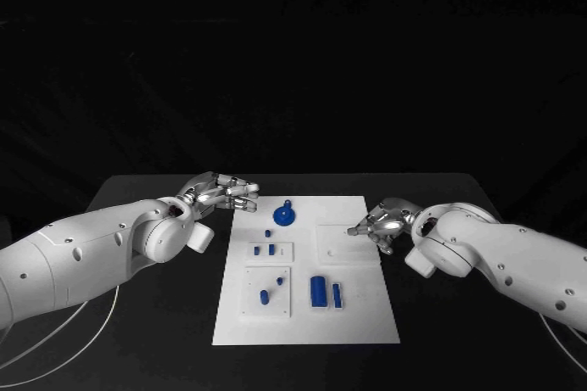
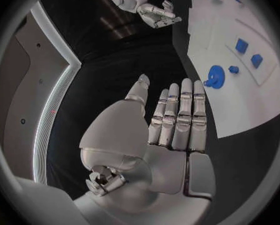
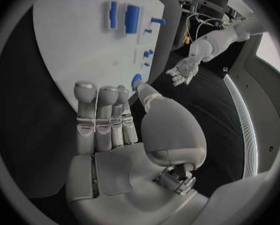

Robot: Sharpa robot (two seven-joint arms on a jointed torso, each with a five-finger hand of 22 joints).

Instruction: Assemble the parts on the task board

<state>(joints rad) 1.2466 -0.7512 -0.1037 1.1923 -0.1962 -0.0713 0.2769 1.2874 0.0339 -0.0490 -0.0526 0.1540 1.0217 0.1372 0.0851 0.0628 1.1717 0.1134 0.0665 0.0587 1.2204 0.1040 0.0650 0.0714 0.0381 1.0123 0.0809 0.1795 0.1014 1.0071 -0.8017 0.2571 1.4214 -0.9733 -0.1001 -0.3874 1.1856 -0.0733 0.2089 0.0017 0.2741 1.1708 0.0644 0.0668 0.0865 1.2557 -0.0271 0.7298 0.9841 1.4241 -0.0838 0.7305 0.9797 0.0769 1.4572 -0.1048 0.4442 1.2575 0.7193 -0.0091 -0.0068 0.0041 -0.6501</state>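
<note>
The white task board (image 1: 367,323) lies in the middle of the black table. Blue parts sit on it: a round knobbed piece (image 1: 284,215) near the far edge, small blocks (image 1: 263,250), an angled piece (image 1: 271,289), a thick cylinder (image 1: 318,291) and a thin bar (image 1: 337,294). My left hand (image 1: 226,194) hovers just off the board's far left corner, fingers straight, holding nothing (image 2: 177,120). The round piece (image 2: 214,77) lies just beyond its fingertips. My right hand (image 1: 379,226) is at the board's right edge, fingers curled and empty (image 3: 109,120).
White raised insets on the board hold the parts; a bare one (image 1: 346,242) lies beside my right hand. A white cable (image 1: 110,310) runs along the table near my left arm. The black table (image 1: 159,340) extends on both sides of the board.
</note>
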